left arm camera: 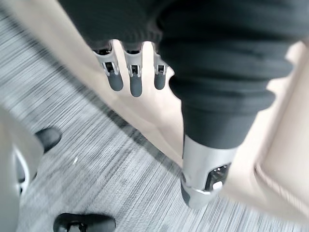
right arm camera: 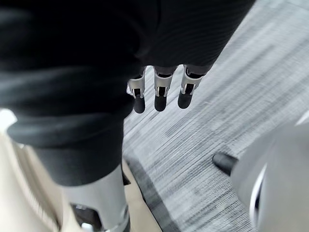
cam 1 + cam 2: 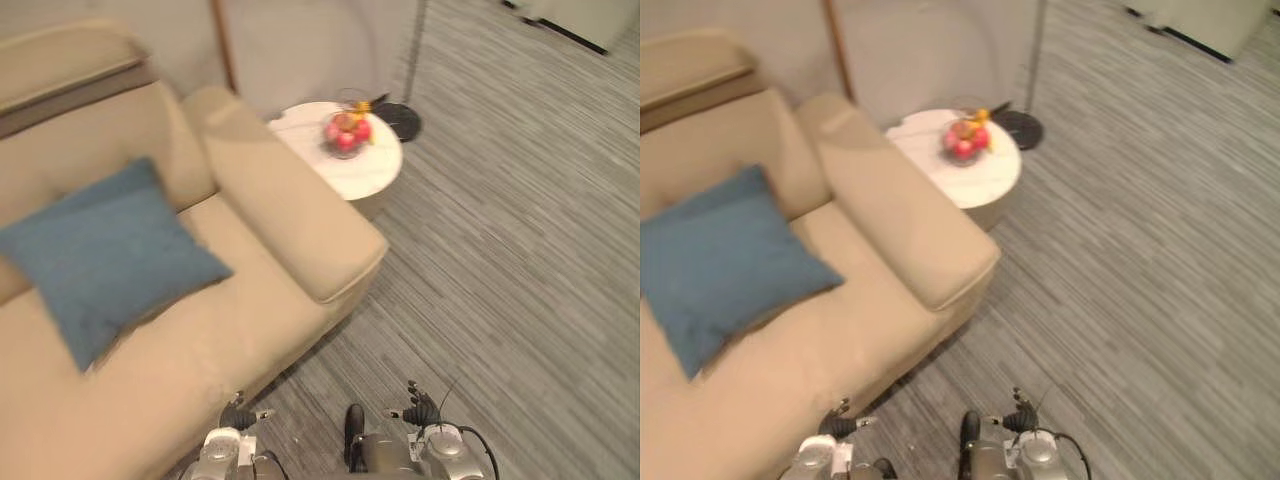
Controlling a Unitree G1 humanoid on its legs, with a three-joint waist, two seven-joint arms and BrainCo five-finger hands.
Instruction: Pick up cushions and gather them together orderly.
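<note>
Task state: judged to be at the start, with no cushion lifted.

- One blue cushion [image 3: 105, 255] is seen on the seat of the beige sofa [image 3: 235, 335]. It is propped at a slant against the backrest, toward the robot's left. Where any further cushions lie cannot be told.
- The left hand [image 1: 135, 79] is hung low beside the sofa's front edge, over the grey carpet [image 3: 500, 280]. Its fingers are held straight and loose, and nothing is carried in them.
- The right hand [image 2: 161, 94] is hung over the carpet, its fingers likewise relaxed and empty.
- Both hands are well apart from the cushion.
- A round white side table [image 3: 372, 172] with a fruit bowl [image 3: 346, 132] is noted just past the sofa's armrest. Neither is part of the task.

Left to do, by judgement: the cushion is to be reached, most readily by the left hand, then grasped and set beside the others in a tidy row. Nothing of this is done yet.
</note>
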